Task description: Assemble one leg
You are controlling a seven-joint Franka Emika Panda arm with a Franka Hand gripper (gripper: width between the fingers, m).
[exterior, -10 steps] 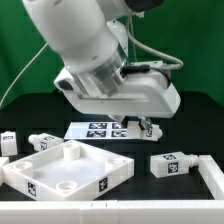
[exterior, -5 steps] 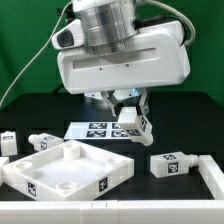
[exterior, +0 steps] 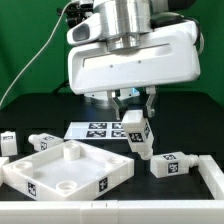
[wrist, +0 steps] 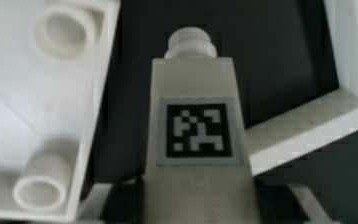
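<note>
One blocky white plastic leg (exterior: pixel 137 135), tagged with black-and-white squares, is held tilted, clamped between the fingers of the gripper (exterior: pixel 134 112). Its tip is narrowed and rounded, just right of the smooth white recessed panel (exterior: pixel 45 165).

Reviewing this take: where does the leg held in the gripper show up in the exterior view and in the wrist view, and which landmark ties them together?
Exterior view: the leg hangs tilted in the gripper, just toward the exterior view's right of centre, above the dark table.
Wrist view: the leg fills the middle of the picture, one tag facing the camera.
Shared landmark: the square white panel with round recesses, also seen in the wrist view.
</note>
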